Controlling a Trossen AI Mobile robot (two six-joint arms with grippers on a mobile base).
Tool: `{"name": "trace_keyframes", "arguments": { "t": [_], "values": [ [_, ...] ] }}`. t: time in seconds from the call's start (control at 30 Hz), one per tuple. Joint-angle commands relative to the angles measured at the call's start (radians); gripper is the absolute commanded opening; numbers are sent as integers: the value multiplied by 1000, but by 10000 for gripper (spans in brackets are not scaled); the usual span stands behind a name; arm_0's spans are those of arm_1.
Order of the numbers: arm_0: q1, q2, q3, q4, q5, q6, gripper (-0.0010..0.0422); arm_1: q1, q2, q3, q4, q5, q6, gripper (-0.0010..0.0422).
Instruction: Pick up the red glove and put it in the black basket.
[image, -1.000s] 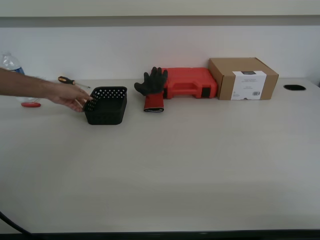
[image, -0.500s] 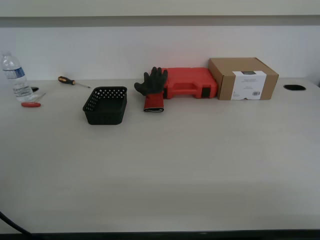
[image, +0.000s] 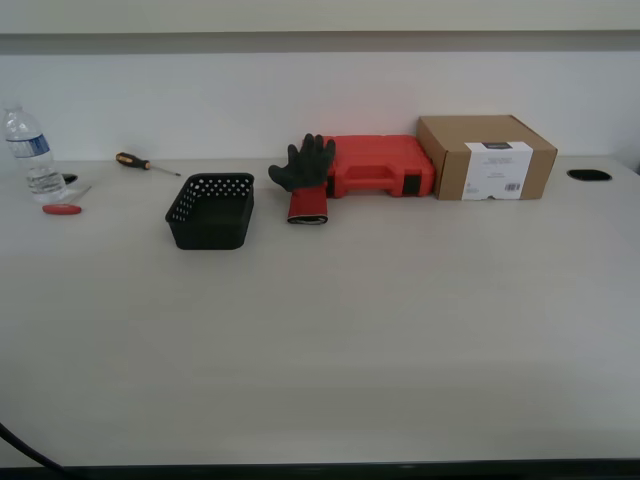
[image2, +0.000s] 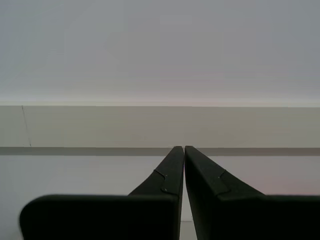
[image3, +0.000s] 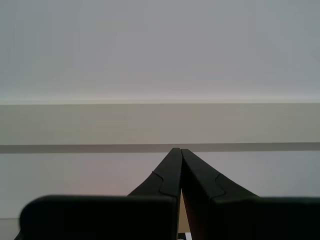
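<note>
Red glove (image: 306, 178): lies on the desk (image: 330, 320), dark fingers leaning against the red tool case (image: 380, 165), cuff toward the camera.
Black basket (image: 211, 211): empty, near the glove, toward the exterior view's left.
My first claw (image2: 184, 148): tips pressed together, aimed at the wall.
My second claw (image3: 177, 150): tips pressed together, holding nothing.
Cardboard box (image: 486, 156): just beside the case.

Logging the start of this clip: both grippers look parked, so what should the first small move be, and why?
Probably raise one arm toward the red glove: it lies against the red case, outside the black basket, and my first gripper and my second gripper, both shut, face the wall.
</note>
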Motion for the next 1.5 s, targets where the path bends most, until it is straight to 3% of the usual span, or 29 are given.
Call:
{"name": "trace_keyframes", "arguments": {
  "t": [0.03,0.13,0.2,0.3,0.43,0.53,0.73,0.9,1.2,1.37,1.5],
  "values": [
    [0,0,1,3,0,3,0,0,-1,8,4,4,-12,0],
    [0,0,1,3,0,3,0,-1,23,44,-39,149,-206,0],
    [0,0,1,2,0,3,0,-20,102,108,-154,211,-280,0],
    [0,0,1,3,0,3,0,-56,270,212,-288,220,-249,0],
    [0,0,1,-2,0,3,0,-107,542,380,-329,318,-151,0],
    [0,0,1,-1,0,2,0,-126,690,510,-399,324,-177,0],
    [0,0,1,-3,0,3,0,-161,1040,879,-662,451,-143,0],
    [0,0,1,-5,0,3,0,-215,1263,1148,-760,484,-105,0],
    [0,0,1,-4,0,3,0,-270,1575,1618,-1192,429,-49,6],
    [0,0,1,-5,0,3,0,-270,1695,1795,-1348,406,-20,84],
    [0,0,1,-5,0,3,0,-275,1695,1821,-1351,252,-8,222]
  ]
}}
